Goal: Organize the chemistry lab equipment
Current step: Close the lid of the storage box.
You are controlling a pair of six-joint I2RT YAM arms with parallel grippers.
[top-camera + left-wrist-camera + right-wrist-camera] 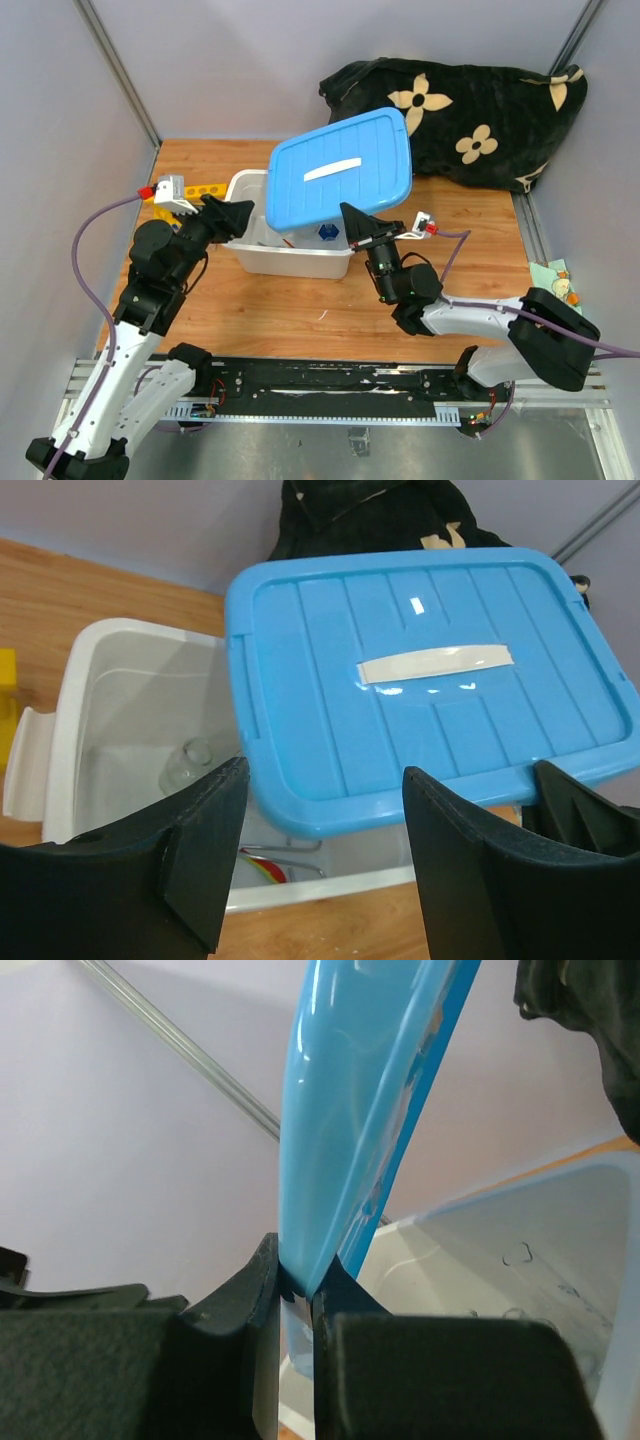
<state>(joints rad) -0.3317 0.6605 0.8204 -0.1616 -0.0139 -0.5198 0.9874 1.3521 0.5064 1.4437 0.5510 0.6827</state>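
Right claw [351, 216] grips tilted blue plastic lid [340, 170] over white plastic tub [300, 262]; open left claw [325, 820] is nearer small clear glass flask [187, 765] inside.

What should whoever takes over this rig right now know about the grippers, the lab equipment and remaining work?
Right gripper: shut on the near edge of the blue plastic lid, holding it tilted above the white plastic tub.
Left gripper: open, empty, at the tub's left end.
Things: small clear glass flask and a red-handled tool lie in the tub; yellow holed rack on the wooden table left of it.
Done: tub open, some items inside.
Left: probably set the lid aside, then take the items out of the tub.
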